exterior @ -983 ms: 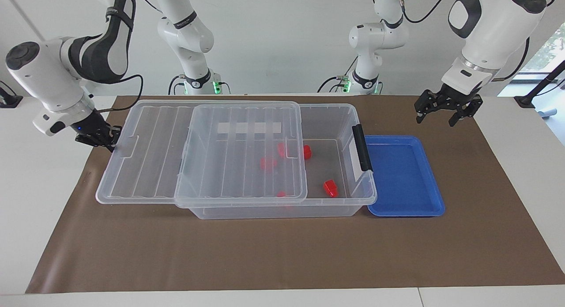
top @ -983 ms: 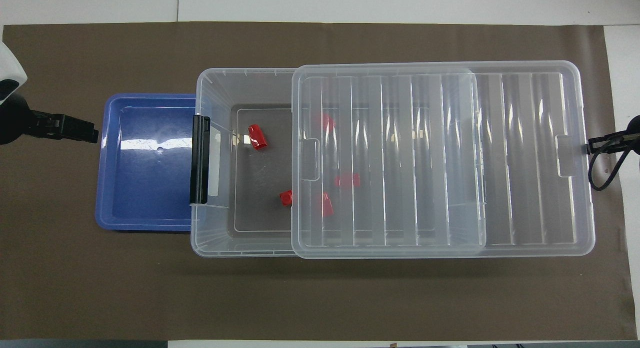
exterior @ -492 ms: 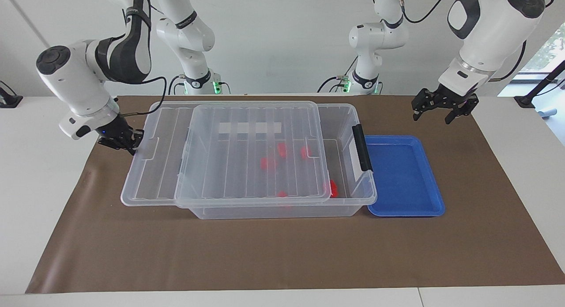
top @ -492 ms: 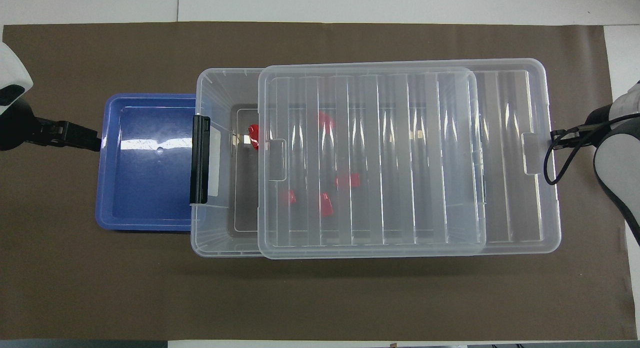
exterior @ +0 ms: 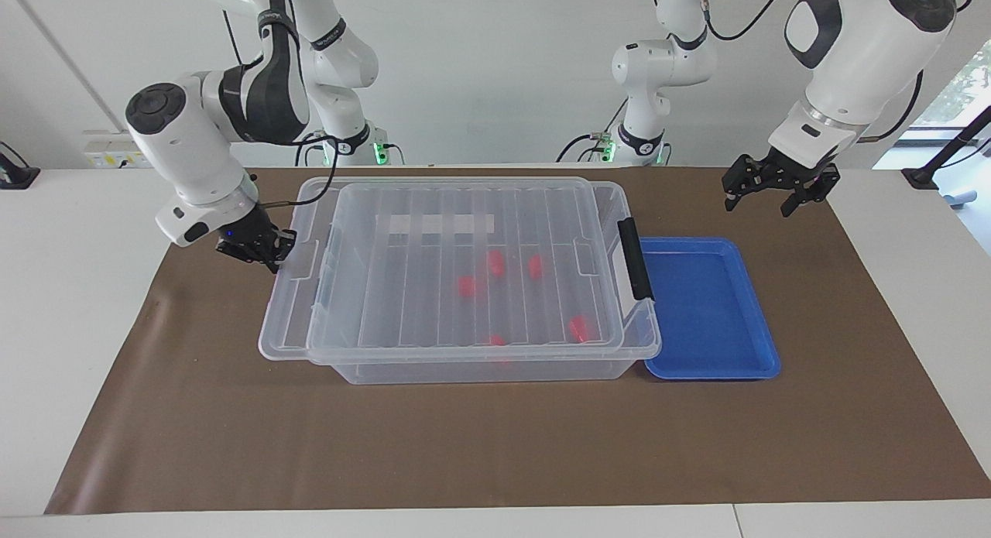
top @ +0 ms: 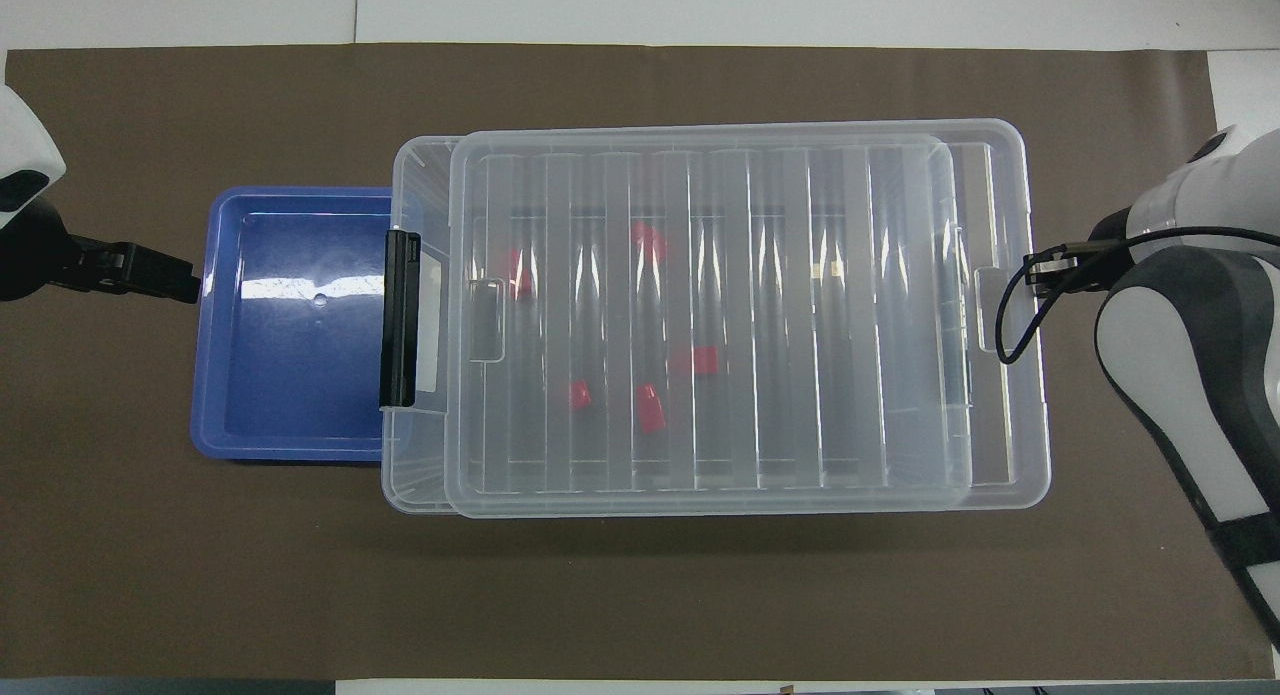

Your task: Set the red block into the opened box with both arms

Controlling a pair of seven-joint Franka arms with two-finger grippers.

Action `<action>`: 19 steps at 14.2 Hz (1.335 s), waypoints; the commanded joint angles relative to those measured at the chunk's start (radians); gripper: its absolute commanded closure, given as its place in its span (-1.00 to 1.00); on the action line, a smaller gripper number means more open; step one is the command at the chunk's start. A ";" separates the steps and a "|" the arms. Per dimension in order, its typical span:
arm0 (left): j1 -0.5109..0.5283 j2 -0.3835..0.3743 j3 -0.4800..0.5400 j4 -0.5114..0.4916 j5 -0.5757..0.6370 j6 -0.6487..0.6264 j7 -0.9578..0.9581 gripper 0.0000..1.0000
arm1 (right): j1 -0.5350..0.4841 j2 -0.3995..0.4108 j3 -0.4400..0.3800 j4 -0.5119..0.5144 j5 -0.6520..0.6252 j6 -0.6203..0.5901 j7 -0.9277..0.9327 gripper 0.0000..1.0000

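The clear box [exterior: 464, 371] [top: 410, 475] stands mid-mat, and its ribbed lid [exterior: 433, 213] [top: 760, 325] lies flat over almost all of it. A narrow strip stays uncovered by the black latch [exterior: 635, 259] [top: 400, 320]. Several red blocks lie on the box floor under the lid, such as one red block [exterior: 577, 327] and another red block [top: 650, 410]. My right gripper [exterior: 267, 253] [top: 1040, 268] is shut, its tip against the lid's end tab. My left gripper [exterior: 774, 191] [top: 185, 280] hangs open and holds nothing, over the mat at the blue tray's outer rim.
A shallow blue tray [exterior: 712, 368] [top: 215, 375] with nothing in it sits against the box's latch end. Brown mat [exterior: 495, 445] covers the table, with white table edge around it. The right arm's elbow [top: 1190, 375] reaches over the mat's end.
The right gripper has travelled toward the box and the lid has slid with it, now covering nearly the whole opening and all the red blocks. The left gripper has barely shifted.
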 commanded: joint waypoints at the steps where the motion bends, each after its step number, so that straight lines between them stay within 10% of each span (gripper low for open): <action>1: 0.003 0.003 -0.007 0.028 0.024 -0.027 0.009 -1.00 | 0.020 -0.016 0.004 -0.027 -0.007 0.010 0.045 1.00; 19: 0.009 -0.010 -0.005 0.012 0.008 -0.005 0.009 -1.00 | 0.057 -0.002 0.002 0.071 -0.007 -0.102 0.140 1.00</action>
